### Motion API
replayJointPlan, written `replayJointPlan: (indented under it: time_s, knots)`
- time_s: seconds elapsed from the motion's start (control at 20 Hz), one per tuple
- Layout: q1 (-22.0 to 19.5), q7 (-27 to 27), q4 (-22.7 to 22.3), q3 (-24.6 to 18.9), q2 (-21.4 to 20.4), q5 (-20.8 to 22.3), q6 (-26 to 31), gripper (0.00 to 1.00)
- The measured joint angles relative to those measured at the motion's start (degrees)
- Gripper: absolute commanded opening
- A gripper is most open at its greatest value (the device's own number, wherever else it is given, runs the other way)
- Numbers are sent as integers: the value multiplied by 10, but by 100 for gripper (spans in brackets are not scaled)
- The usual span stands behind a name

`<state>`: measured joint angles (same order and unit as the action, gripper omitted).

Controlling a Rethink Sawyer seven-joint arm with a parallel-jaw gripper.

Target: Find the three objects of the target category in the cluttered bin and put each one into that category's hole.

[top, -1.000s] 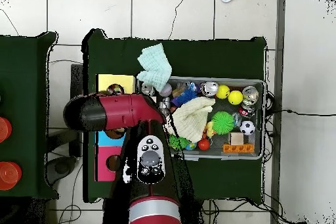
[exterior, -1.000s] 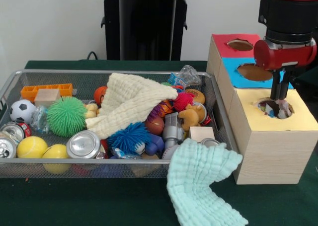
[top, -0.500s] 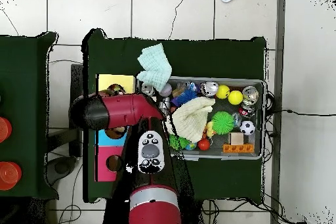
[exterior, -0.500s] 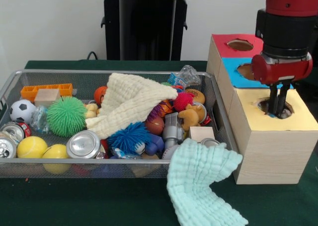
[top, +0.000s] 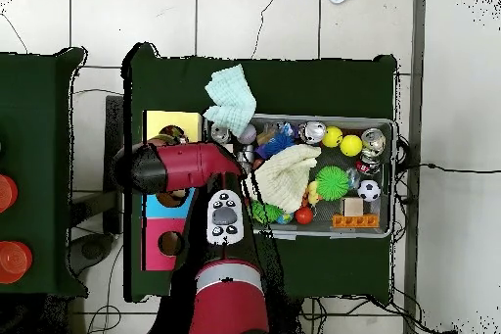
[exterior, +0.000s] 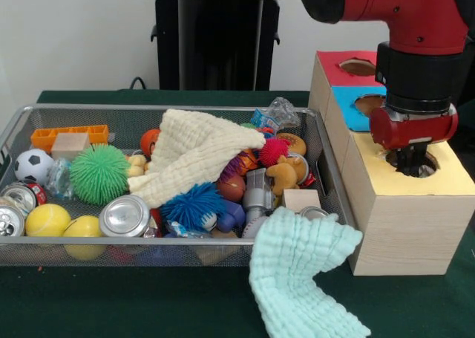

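Now the gripper (exterior: 410, 160) has sunk lower into the yellow hole (exterior: 413, 163) at right of frame; fingers hidden, grip unclear. Likely one item is delivered.

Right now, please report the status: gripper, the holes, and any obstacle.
Gripper low in the yellow hole, fingers' state unclear. Nothing visibly held. Mint cloth drapes over the bin edge, clear of the box.

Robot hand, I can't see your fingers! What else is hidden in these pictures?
- Gripper: front view, tips sunk in the yellow hole; open or shut can't be told. Overhead, the arm covers it.
- Inside the yellow hole: dark, blocked by the gripper.
- Toys under the cream cloth: covered in both views.
- Blue hole: partly behind the arm in front view.
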<state>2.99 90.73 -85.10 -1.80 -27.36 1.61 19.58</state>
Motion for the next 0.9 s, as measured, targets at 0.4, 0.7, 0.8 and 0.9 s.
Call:
replayJointPlan:
  time_s: [0.4,0.7,0.8,0.9]
  knots:
    - [7,0,7,7,6,0,0,0]
    - [7,0,3,7,-9,0,8,0]
    - [7,0,-1,7,-18,0,19,0]
    - [7,0,-6,6,-33,0,36,0]
